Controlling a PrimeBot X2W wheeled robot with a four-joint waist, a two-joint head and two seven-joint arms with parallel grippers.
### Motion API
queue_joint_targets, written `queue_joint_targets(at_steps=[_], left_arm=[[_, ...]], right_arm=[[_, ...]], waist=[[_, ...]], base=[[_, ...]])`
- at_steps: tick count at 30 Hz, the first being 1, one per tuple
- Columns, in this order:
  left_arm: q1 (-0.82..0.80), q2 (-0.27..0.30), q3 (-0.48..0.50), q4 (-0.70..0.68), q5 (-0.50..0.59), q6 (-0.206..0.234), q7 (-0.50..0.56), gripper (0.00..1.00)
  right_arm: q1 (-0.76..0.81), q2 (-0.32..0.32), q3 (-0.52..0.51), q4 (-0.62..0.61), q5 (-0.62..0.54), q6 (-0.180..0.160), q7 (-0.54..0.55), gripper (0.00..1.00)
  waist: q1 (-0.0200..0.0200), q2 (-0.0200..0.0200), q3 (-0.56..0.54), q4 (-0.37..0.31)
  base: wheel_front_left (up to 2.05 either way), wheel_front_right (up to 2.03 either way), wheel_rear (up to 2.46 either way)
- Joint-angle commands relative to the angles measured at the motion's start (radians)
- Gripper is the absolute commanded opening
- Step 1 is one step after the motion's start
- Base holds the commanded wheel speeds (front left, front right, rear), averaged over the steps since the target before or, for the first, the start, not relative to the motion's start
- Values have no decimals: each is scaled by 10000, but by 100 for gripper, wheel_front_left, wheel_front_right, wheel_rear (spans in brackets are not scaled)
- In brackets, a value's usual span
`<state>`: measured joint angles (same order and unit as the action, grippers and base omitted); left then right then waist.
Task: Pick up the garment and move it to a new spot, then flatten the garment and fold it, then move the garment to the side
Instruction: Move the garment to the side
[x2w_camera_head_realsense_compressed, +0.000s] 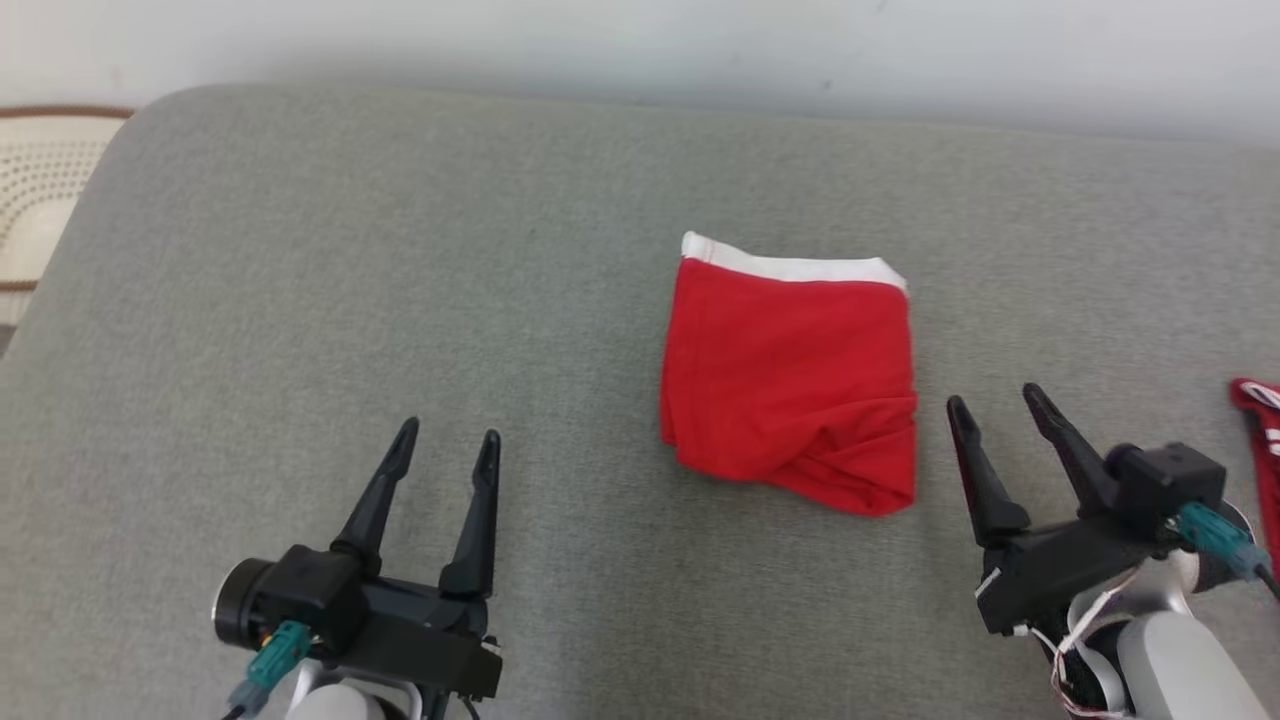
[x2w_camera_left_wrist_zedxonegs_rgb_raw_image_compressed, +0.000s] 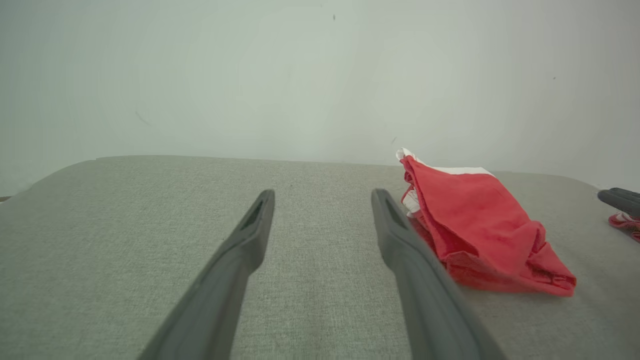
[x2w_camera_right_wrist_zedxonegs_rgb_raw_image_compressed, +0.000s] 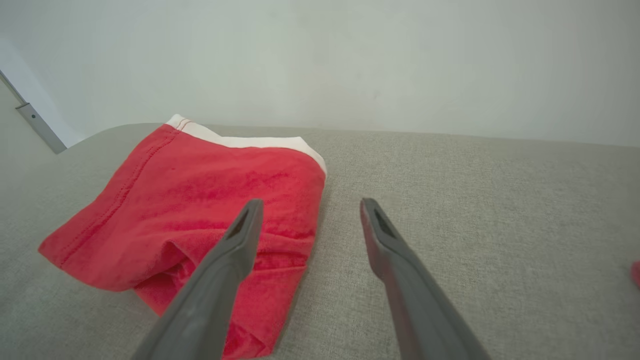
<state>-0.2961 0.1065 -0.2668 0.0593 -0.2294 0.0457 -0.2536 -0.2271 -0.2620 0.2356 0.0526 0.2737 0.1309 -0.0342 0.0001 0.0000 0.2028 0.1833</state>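
My right gripper (x2w_camera_head_realsense_compressed: 995, 396): fingers spread wide with nothing between them. It hovers just beside the near right corner of the red shorts (x2w_camera_head_realsense_compressed: 790, 390), and as far as I can tell it is not touching the cloth.
My left gripper (x2w_camera_head_realsense_compressed: 449, 432): also spread wide and empty, to the near left of the shorts and well apart from them.
Red shorts: lying on the grey cushion (x2w_camera_head_realsense_compressed: 400, 250), free of both my grippers. The white waistband (x2w_camera_head_realsense_compressed: 790, 265) is on their far edge, toward the wall (x2w_camera_head_realsense_compressed: 640, 40).
Their shape: a compact rectangle, doubled over on itself (my left wrist view shows layers stacked at the left edge). The near hem is bunched and creased rather than flat.
Other cloth (x2w_camera_head_realsense_compressed: 1262, 430): a second red piece with white marks, far to the right of the shorts and cut off at the edge of my head view. I can't tell what it is.
Done, as I judge it: the pick-up and move, the flattening and the folding, since the shorts sit as a folded packet.
Left, as I judge it: the move to the side (whether this spot already counts as the side, I can't say).
Loose end: the rumpled near hem might want smoothing before I take hold.
Next hold, my guess: the right gripper is nearer. A pinch through all layers at the near right corner should keep the fold together.
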Motion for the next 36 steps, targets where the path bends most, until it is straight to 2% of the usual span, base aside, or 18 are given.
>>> queue_joint_targets(at_steps=[1,9,19,20,22,30,36], left_arm=[[-148,-59,-97,86,85,-56,-58,100],[-369,-212,-213,159,80,-24,-113,100],[-432,-272,-88,125,172,-39,-109,100],[-427,-281,-87,121,177,-42,-110,100],[-430,-274,-44,119,175,-76,-110,100],[-293,-167,180,-101,291,-58,-110,100],[-123,157,259,-468,394,-90,-74,100]], right_arm=[[-286,-169,234,317,150,-3,21,100],[-1002,-464,819,1501,559,-3,295,100],[-1184,-351,1752,2404,1081,-2,1231,100],[-1175,-338,1785,2396,1156,-2,1271,53],[-1142,-368,1836,2388,1227,-2,1363,0],[-1039,-567,1878,1722,1088,-6,1057,0],[-160,-1117,1988,687,602,-6,979,0]], waist=[[-1,0,424,482],[-1,0,823,763],[-1,0,874,637],[-1,0,856,616],[-1,0,818,559],[-1,0,741,5],[-1,0,792,-1310]], base=[[0,0,0],[0,0,0],[0,0,0],[0,0,0],[0,0,0],[0,0,0],[0,0,0]])
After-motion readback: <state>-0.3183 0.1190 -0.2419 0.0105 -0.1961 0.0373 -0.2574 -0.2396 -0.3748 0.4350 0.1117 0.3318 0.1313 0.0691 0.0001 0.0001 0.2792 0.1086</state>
